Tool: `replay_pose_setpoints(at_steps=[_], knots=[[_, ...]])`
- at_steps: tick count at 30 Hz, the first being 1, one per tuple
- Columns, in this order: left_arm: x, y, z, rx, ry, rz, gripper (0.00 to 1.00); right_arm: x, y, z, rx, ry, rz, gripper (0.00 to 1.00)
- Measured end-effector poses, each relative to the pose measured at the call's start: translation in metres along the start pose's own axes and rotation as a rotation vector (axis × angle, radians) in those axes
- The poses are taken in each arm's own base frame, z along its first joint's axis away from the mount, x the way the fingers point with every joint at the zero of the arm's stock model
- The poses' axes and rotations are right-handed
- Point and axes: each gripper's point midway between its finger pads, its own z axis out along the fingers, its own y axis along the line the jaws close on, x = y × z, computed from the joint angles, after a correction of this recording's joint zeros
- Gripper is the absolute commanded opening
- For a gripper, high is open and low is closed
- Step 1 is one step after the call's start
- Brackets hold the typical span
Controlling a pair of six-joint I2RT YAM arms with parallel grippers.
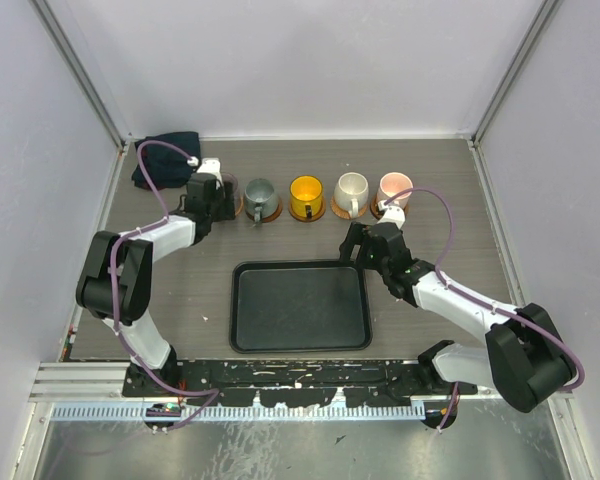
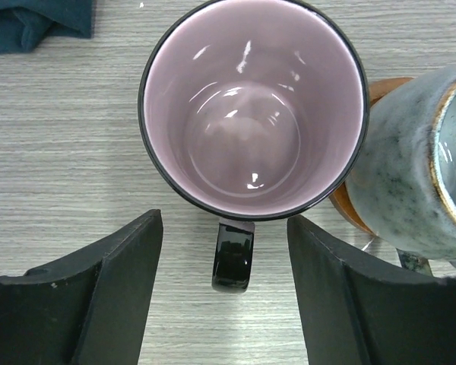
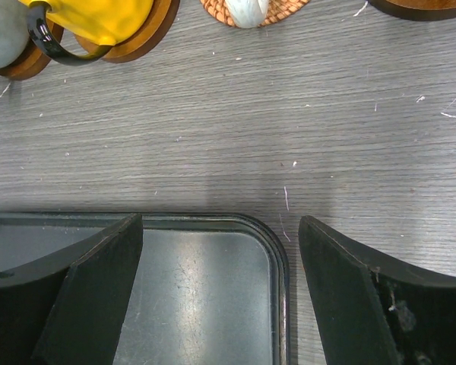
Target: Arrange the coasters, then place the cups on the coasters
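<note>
Five cups stand in a row at the back of the table. The mauve cup (image 2: 251, 106) is at the left end, and its black handle (image 2: 233, 262) lies between the fingers of my left gripper (image 2: 224, 289). That gripper is open and touches neither side of the handle. To the right come the grey-green cup (image 1: 260, 193), yellow cup (image 1: 307, 192), cream white cup (image 1: 352, 188) and pink cup (image 1: 395, 186), each on a brown coaster (image 1: 318, 212). My right gripper (image 3: 220, 296) hangs open and empty over the far right corner of the black tray (image 3: 277, 258).
A dark blue cloth (image 1: 165, 158) lies bunched in the back left corner, just behind my left gripper (image 1: 220, 192). The grey-green cup (image 2: 418, 175) and its coaster (image 2: 348, 209) stand close against the mauve cup's right side. The black tray (image 1: 300, 345) fills the table's middle.
</note>
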Motion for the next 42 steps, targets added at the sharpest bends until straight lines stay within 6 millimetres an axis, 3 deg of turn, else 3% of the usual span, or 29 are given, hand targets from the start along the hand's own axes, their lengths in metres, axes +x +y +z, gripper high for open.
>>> replay_pose_setpoints(at_steps=[4, 9, 17, 21, 25, 29, 33, 39, 42], knots=[[0.001, 0.002, -0.004, -0.005, -0.003, -0.002, 0.72, 0.0, 0.0, 0.0, 0.0, 0.0, 0.0, 0.87], [-0.014, 0.003, -0.019, 0.0, -0.045, -0.023, 0.76, 0.0, 0.0, 0.0, 0.0, 0.001, 0.0, 0.87], [-0.047, 0.011, -0.069, -0.003, -0.151, -0.069, 0.85, -0.008, -0.006, -0.003, 0.035, -0.025, -0.02, 0.9], [-0.054, 0.022, -0.1, -0.032, -0.191, -0.102, 0.92, -0.033, -0.017, -0.007, 0.077, -0.094, -0.02, 0.92], [-0.054, 0.037, -0.13, -0.083, -0.208, -0.152, 0.98, -0.07, -0.046, -0.014, 0.151, -0.189, 0.038, 0.93], [-0.047, 0.052, -0.156, -0.14, -0.2, -0.21, 0.98, -0.106, -0.093, -0.031, 0.249, -0.299, 0.151, 0.97], [-0.041, 0.061, -0.18, -0.165, -0.193, -0.263, 0.98, -0.128, -0.131, -0.059, 0.321, -0.413, 0.266, 1.0], [-0.032, 0.064, -0.209, -0.15, -0.184, -0.33, 0.98, -0.135, -0.134, -0.098, 0.308, -0.534, 0.323, 1.0], [-0.024, 0.061, -0.213, -0.132, -0.148, -0.329, 0.98, -0.137, -0.135, -0.11, 0.318, -0.561, 0.329, 1.0]])
